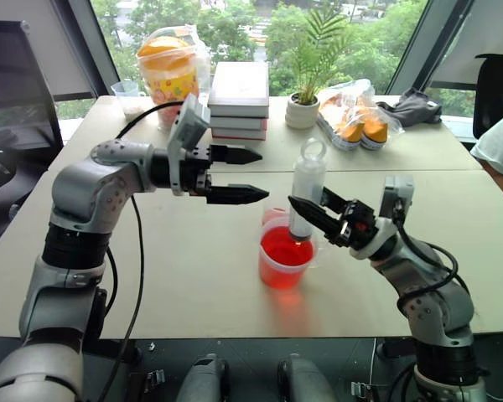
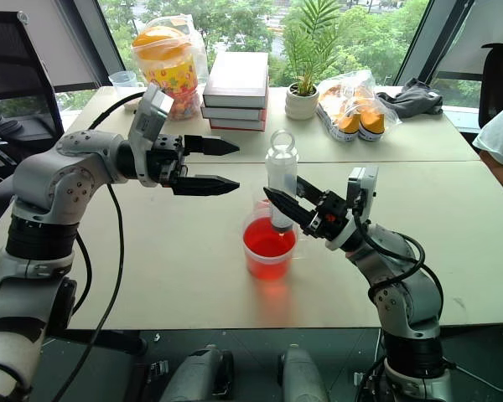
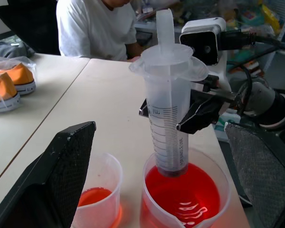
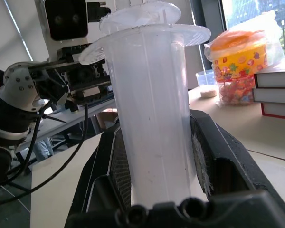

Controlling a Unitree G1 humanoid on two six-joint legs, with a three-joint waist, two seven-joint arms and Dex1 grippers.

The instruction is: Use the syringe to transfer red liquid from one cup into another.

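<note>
head pair overhead, wrist cameras close, sharing syringe [image 3: 167,114]

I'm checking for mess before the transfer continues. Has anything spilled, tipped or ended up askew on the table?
Nothing stands out. The right gripper holds the syringe upright with its tip in the red liquid of the wide cup. The small cup stands upright beside it with a little red liquid. No spill shows on the table.

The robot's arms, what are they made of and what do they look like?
Rounded silver-grey shells with black ribbed joints. Loose black cables run along each arm. Each wrist carries a grey box camera, and the left gripper and right gripper each end in two pointed black fingers.
</note>
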